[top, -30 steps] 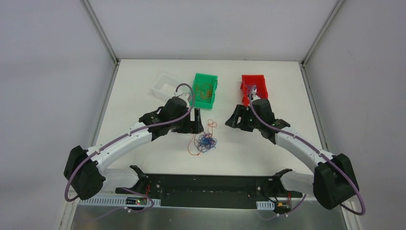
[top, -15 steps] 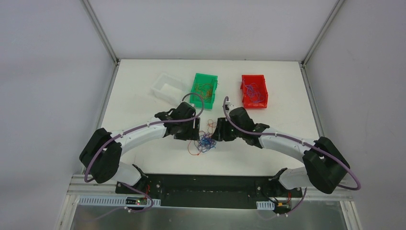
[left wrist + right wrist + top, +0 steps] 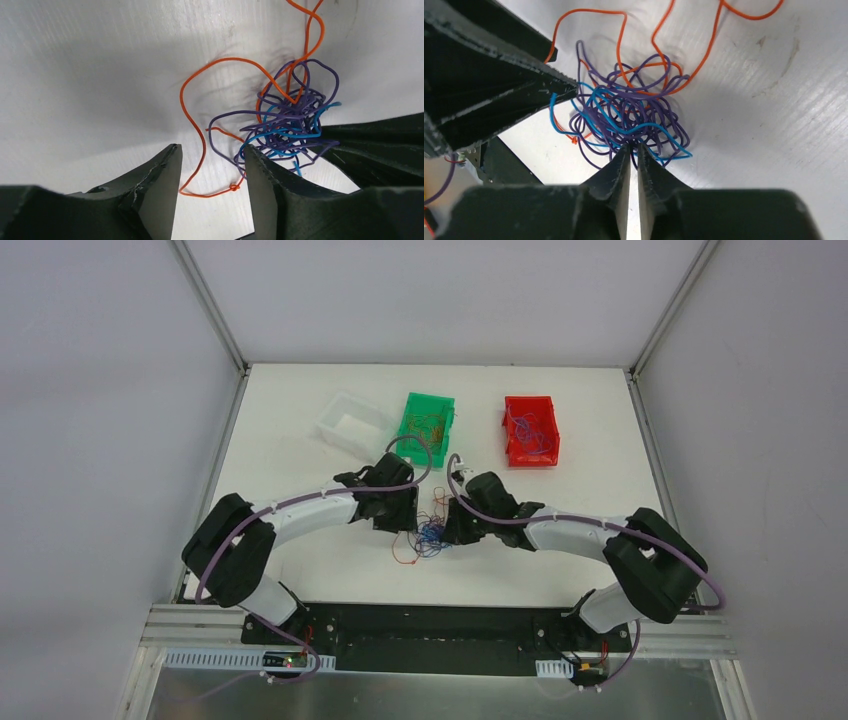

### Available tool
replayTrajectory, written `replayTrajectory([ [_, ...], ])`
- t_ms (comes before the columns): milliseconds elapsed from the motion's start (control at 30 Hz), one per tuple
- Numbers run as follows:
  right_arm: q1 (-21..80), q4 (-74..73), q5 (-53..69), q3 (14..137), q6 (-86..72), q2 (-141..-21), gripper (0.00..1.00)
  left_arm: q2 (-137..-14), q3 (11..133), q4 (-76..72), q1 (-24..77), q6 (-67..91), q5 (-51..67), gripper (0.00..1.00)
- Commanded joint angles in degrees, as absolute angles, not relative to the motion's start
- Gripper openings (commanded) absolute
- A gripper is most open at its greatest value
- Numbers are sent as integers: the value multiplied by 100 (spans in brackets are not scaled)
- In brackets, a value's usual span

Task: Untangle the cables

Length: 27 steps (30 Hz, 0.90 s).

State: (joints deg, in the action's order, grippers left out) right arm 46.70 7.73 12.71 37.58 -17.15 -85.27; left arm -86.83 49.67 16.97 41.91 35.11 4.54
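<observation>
A small scribbly tangle of hair-thin orange, blue and purple wires (image 3: 430, 535), flanked close on its left by the black two-finger left gripper (image 3: 405, 524) and on its right by the black two-finger right gripper (image 3: 452, 531). Beyond the tangle, a green plastic bin (image 3: 430, 398); beyond-right, a red plastic bin (image 3: 527, 400); beyond-left, a clear plastic tray (image 3: 345, 423).

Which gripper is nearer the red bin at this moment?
Right. The right gripper sits at the right edge of the cable tangle, diagonally near-left of the red bin; the left gripper is across the tangle, on its left side, farther from the bin.
</observation>
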Motion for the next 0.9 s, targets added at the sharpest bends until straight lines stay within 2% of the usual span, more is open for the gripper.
replayTrajectory([
  [0,4710,1070,1185,3756,-1689,-8411,5,-8802,4965,1360,4066,3565,547,45],
  [67,4704,1073,1142,3692,-1754,-8272,0,-8852,4960,1300,4052,3560,448,28],
  [133,4709,1065,1029,3628,-1823,-8045,0,-8841,4933,1288,4051,3562,209,0],
  [267,4704,582,309,3546,-1936,-7480,0,-8481,4671,1312,3948,3671,-421,0],
  [367,4620,-305,-1287,3645,-2188,-7113,0,-7972,4308,1327,3692,3895,-734,0],
  [467,4178,-1028,-1942,3673,-2567,-6816,0,-7430,3926,1327,3297,4095,-771,0],
  [667,3112,-1351,-1838,3287,-3100,-6197,0,-6479,3502,1551,2901,4364,-1237,0],
  [867,2679,-1443,-1786,3132,-3247,-5824,0,-6026,3563,2117,2815,4601,-1812,0],
])
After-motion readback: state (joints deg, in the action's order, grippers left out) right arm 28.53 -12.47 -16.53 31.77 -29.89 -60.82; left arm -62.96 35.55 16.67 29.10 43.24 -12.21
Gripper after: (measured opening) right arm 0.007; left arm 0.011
